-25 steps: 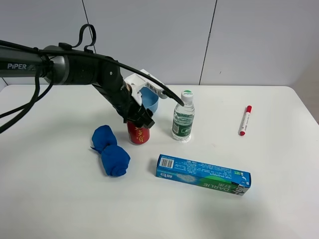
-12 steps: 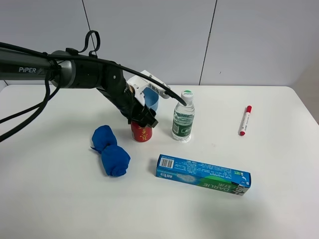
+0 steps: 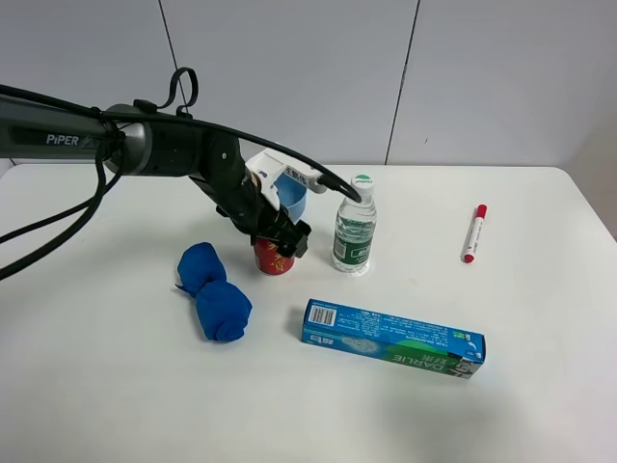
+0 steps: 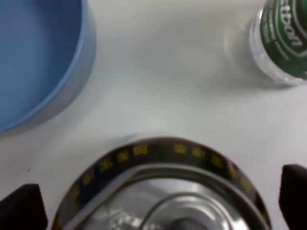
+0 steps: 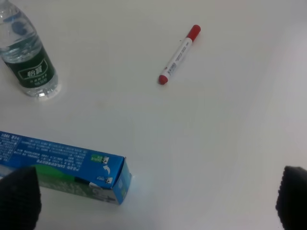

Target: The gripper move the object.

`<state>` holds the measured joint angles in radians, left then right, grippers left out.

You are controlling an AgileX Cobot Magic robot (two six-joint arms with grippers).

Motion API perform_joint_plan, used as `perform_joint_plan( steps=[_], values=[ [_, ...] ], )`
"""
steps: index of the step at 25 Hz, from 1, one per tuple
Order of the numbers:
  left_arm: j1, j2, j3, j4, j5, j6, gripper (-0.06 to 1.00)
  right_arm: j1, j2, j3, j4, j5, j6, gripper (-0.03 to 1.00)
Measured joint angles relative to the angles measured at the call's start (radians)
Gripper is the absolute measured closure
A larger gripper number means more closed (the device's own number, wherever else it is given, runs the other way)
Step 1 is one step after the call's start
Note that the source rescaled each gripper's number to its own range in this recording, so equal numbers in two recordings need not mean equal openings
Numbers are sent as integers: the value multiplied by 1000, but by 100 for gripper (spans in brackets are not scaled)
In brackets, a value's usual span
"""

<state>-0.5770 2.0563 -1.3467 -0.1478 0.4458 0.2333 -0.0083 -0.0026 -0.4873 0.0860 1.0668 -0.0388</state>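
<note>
Exterior high view gives you the left arm stretched in from the left edge above the white table (image 3: 116,386), with the left gripper (image 3: 278,236) set over the top of the red can (image 3: 272,260). You find the can upright on the table, just in front of the blue bowl (image 3: 294,198). It stands between the blue cloth (image 3: 214,292) on its left and the water bottle (image 3: 354,236) on its right, near both and touching neither. The toothpaste box (image 3: 393,344) lies flat closer to the camera, and the red marker (image 3: 473,233) lies well apart on the right side.

From the left wrist view you look straight down on the can's silver top and its black band of yellow characters. The dark fingers (image 4: 21,208) stand one on each side of it, spread wide, and a sliver of table shows between each finger and the rim, so you see the can straddled, not pinched.

From the right wrist view you see the right gripper (image 5: 156,199) hanging above bare table. Its two fingertips sit far apart with nothing between them, and the box end, the bottle and the marker lie on the table beyond
</note>
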Motion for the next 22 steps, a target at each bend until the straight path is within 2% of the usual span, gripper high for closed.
perform_joint_plan(
  steps=[4, 8, 11, 16, 22],
  values=[
    [0, -55, 0, 27, 42, -1, -4, 0, 0, 0, 0, 0, 0, -3],
    [3, -202, 0, 34, 75, -1, -4, 0, 0, 0, 0, 0, 0, -3],
    [42, -316, 0, 50, 77, -1, -4, 0, 0, 0, 0, 0, 0, -3],
    [207, -425, 0, 133, 78, -2, -4, 0, 0, 0, 0, 0, 0, -3],
    [446, -532, 0, 159, 100, -2, -4, 0, 0, 0, 0, 0, 0, -3]
  ],
)
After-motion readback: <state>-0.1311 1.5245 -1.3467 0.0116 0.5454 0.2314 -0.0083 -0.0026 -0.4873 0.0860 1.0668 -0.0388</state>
